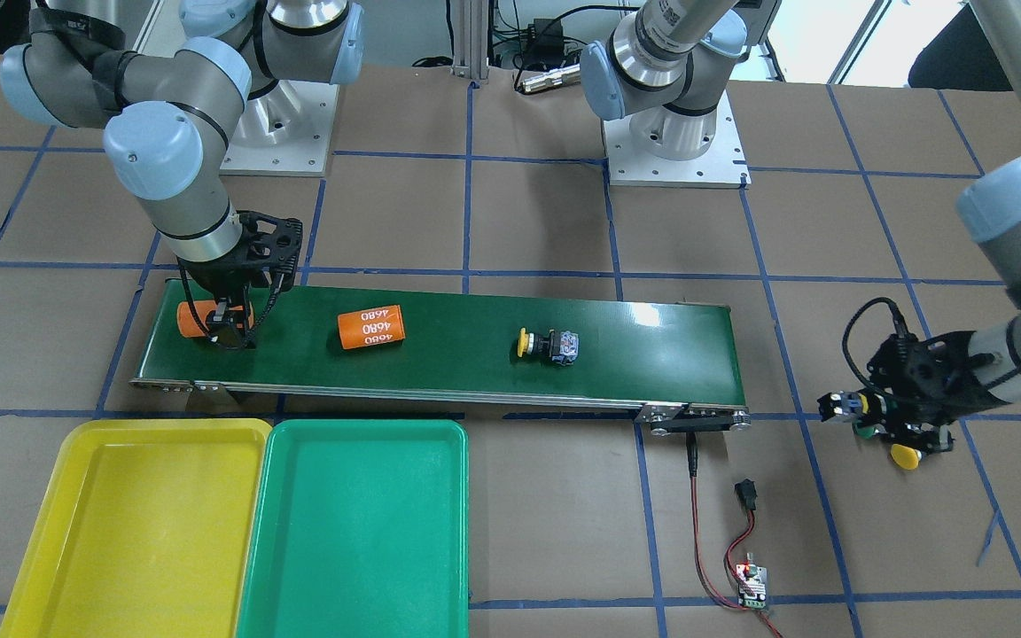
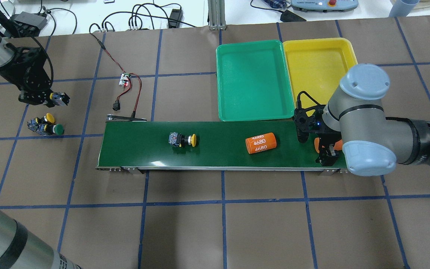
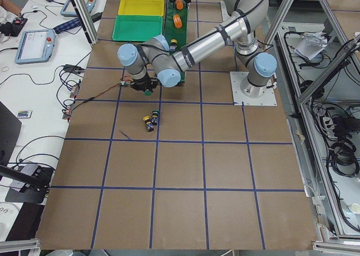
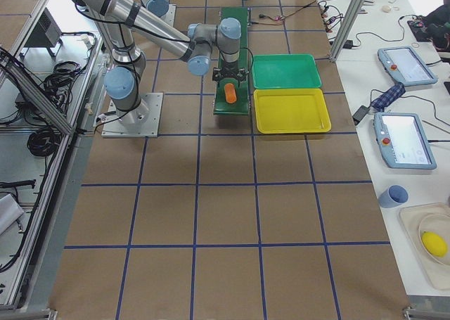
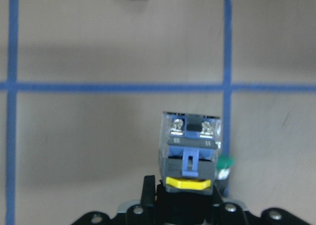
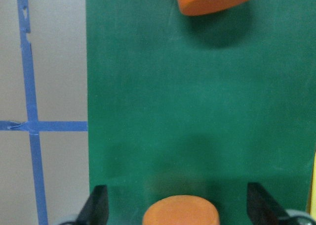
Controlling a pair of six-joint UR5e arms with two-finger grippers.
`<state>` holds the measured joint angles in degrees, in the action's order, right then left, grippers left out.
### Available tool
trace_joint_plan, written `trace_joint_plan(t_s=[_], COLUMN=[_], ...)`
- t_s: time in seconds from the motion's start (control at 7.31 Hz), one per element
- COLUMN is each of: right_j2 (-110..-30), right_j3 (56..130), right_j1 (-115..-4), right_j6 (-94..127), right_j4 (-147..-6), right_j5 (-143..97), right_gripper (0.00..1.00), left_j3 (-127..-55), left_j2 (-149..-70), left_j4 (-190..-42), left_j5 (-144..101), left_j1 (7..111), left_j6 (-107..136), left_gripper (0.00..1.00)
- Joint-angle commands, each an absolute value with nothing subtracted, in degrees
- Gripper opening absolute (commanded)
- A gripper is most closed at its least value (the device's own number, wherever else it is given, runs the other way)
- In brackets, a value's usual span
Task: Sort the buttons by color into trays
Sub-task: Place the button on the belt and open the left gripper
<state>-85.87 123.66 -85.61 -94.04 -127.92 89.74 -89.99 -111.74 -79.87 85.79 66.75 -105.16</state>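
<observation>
Right now my left end effector (image 2: 53,97) is clamped on one button (image 5: 190,151), clear of the worktop (image 2: 200,224) at about 9 o'clock in the overhead view. The switch body pokes out past the grip and the cap end is buried, so I see only a yellow band and won't swear to the cap colour.

Two more buttons lie touching just below it at 8 o'clock, a yellow-capped one (image 2: 47,118) and a green-capped one (image 2: 55,129). A fourth button (image 2: 182,139), yellow-capped, lies on its side mid-way along the conveyor belt (image 2: 222,157).

The green tray (image 2: 252,74) and yellow tray (image 2: 319,63) sit side by side at 1 o'clock; neither has a button in it yet.

My right end effector (image 6: 178,205) is spread wide at 3 o'clock, its fingers either side of an orange cylinder (image 1: 194,319) without pinching it.

I judge these buttons light, rigid plastic. The domed caps look slick and apt to roll, so I'd grip across the flat faces of the squarish body, away from the screw terminals.
</observation>
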Motion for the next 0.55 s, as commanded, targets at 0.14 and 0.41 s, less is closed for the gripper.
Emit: trace_joint_plan(t_s=[0.14, 0.41], right_j2=[-85.87, -85.87], right_j3=[123.66, 123.58], right_j1=[-85.61, -85.69], right_j6=[-94.04, -94.04], right_j4=[-127.88, -127.97], right_j5=[89.74, 89.74], right_gripper=[1.00, 1.00], left_j3=[-103.15, -107.65], left_j2=[-101.62, -101.25], left_j4=[-78.05, -69.21], left_j5=[86.31, 86.66], left_j1=[74.42, 80.13], left_j6=[-89.43, -82.66], left_gripper=[0.00, 0.00])
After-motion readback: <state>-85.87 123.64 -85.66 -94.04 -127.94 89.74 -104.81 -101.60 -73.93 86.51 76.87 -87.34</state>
